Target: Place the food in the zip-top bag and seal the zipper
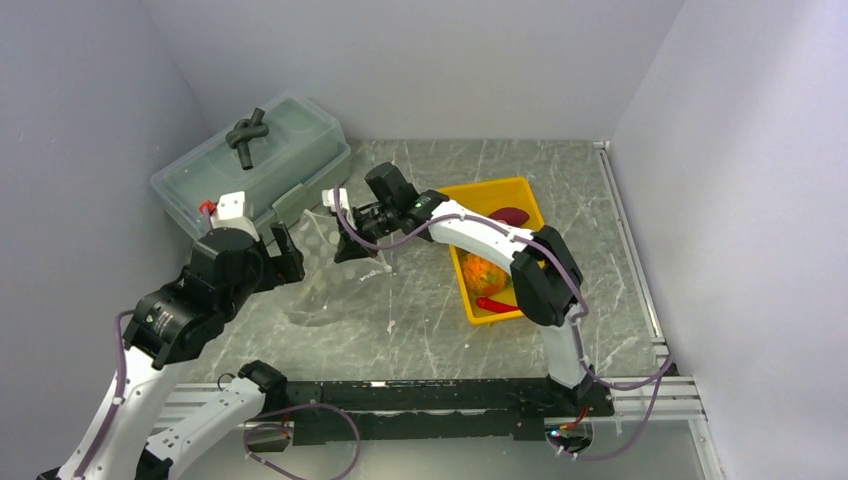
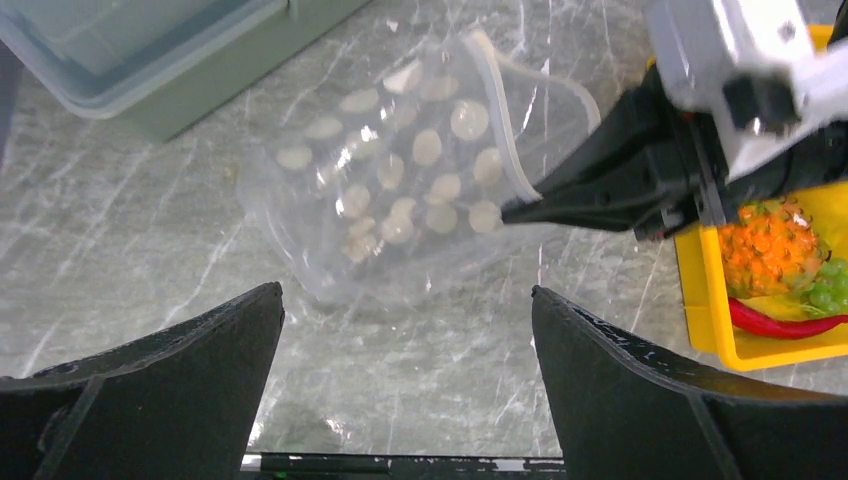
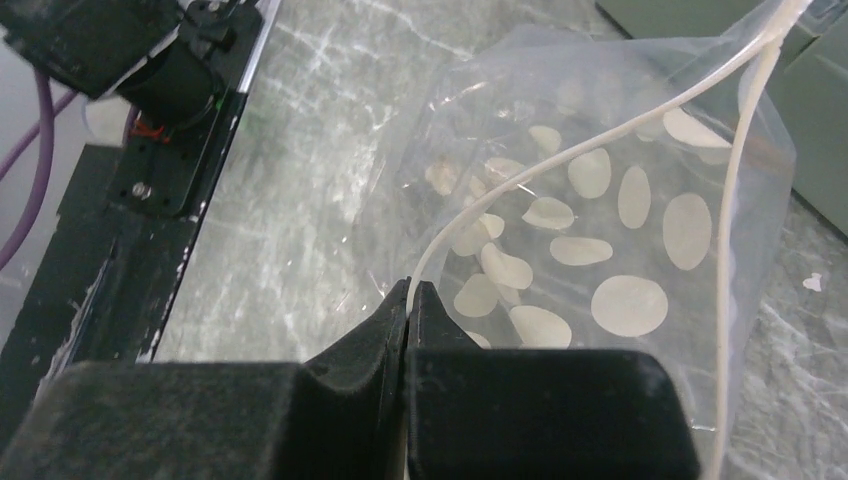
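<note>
The clear zip-top bag [image 2: 400, 190] with white dots hangs from my right gripper left of the yellow tray. Its mouth gapes, and the whitish zipper [image 3: 600, 130] curves up from the jaws. My right gripper [image 3: 411, 288] is shut on the zipper edge at the bag's mouth; it also shows in the left wrist view [image 2: 512, 212] and the top view [image 1: 345, 245]. My left gripper [image 2: 405, 300] is open and empty, just short of the bag's bottom. The food lies in the tray: orange pineapple [image 2: 770, 245], green grapes [image 2: 828, 285], red chili [image 2: 775, 322], dark purple piece [image 1: 509, 215].
The yellow tray [image 1: 515, 189] stands at the right of centre. A large translucent lidded box [image 1: 255, 160] with a black fitting on its lid sits at the back left. White walls close in the table on three sides.
</note>
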You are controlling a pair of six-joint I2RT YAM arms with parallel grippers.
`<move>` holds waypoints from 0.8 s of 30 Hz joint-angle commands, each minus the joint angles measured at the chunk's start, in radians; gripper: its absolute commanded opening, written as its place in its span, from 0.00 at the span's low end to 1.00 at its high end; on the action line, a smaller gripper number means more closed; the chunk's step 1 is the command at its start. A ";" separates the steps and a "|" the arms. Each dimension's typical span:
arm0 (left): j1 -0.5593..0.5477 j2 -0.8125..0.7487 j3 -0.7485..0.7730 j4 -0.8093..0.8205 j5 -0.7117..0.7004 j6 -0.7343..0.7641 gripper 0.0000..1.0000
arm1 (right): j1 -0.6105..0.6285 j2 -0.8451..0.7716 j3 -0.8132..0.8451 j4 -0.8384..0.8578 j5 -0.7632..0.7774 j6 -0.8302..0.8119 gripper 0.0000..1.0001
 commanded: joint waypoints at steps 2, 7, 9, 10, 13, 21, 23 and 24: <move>0.001 0.029 0.103 0.004 -0.063 0.070 1.00 | 0.011 -0.154 -0.054 -0.096 0.023 -0.188 0.00; 0.001 0.059 0.150 -0.004 -0.099 0.102 1.00 | 0.020 -0.229 -0.079 -0.160 0.060 -0.262 0.00; 0.001 0.066 0.164 0.002 -0.106 0.114 1.00 | 0.023 -0.247 -0.084 -0.204 0.059 -0.321 0.00; 0.001 0.073 0.173 0.004 -0.107 0.123 1.00 | 0.025 -0.257 -0.085 -0.225 0.065 -0.349 0.00; 0.001 0.102 0.217 -0.006 -0.112 0.149 1.00 | 0.031 -0.291 -0.104 -0.256 0.062 -0.394 0.00; 0.001 0.193 0.335 -0.026 -0.013 0.210 1.00 | 0.078 -0.369 -0.138 -0.371 0.091 -0.585 0.00; 0.001 0.219 0.365 -0.032 0.027 0.221 1.00 | 0.093 -0.388 -0.154 -0.376 0.111 -0.601 0.00; 0.001 0.232 0.378 -0.035 0.047 0.225 1.00 | 0.099 -0.399 -0.165 -0.368 0.122 -0.601 0.00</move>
